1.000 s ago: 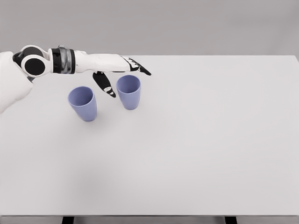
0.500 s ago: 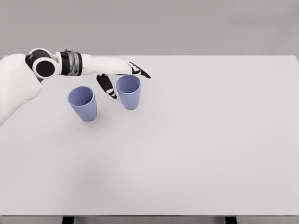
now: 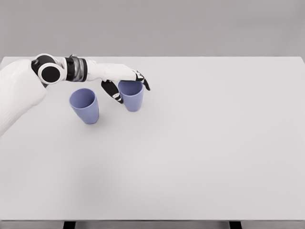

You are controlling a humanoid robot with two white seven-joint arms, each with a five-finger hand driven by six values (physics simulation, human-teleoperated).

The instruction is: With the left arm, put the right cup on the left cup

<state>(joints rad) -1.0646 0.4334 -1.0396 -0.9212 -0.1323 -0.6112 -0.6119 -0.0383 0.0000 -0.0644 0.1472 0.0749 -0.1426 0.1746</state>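
Two upright lavender cups stand on the white table [image 3: 200,143]. The left cup [image 3: 85,106] is free. The right cup [image 3: 133,101] sits between the thumb and fingers of my left hand [image 3: 130,90], which reaches in from the left. Its fingers [image 3: 142,79] curve over the far side of the rim and its thumb sits close beside the cup's left wall. The hand is open, not clamped on the cup. The right arm is out of view.
The left cup stands about a hand's width left of the right cup, just below my left forearm [image 3: 90,71]. The table's far edge runs right behind the hand.
My left hand has dropped and drawn back toward me, from hovering behind the right cup to straddling its rim. Both cups have stayed in place.
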